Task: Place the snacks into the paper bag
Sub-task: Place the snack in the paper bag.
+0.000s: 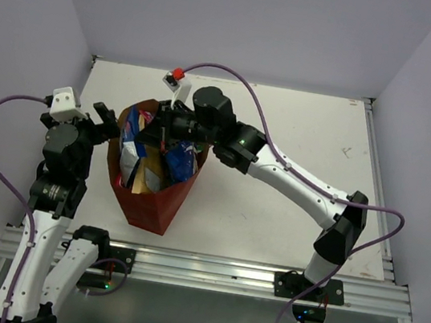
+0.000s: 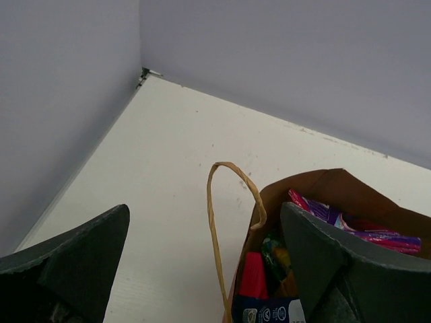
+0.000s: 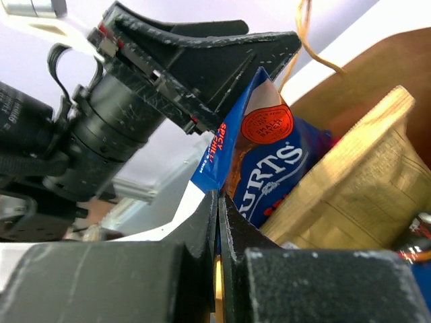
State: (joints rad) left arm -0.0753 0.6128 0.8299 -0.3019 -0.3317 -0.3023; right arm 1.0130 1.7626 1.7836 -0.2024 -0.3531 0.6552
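Everything hinges on the right tool (image 3: 219,208), which is down in the mouth of the bag (image 1: 151,209). It's pinched fully closed, and I can't see anything held in it. The blue packet (image 3: 276,168) stands right in front of its tips, long axis upright, top corner poking past the rim on the left arm's side. The gold packet (image 3: 363,182) leans just beside it, deeper in. No packets are showing out on the counter (image 1: 255,224), so I'd guess it's tuck-down or back-out time.

The left tool (image 2: 205,215) hangs wide open and empty just outside the bag's left wall, with the handle (image 2: 213,229) looping up ahead of it. The purple packet (image 2: 363,232) sits just inside that rim. Snag risks: that handle and the tall blue one.
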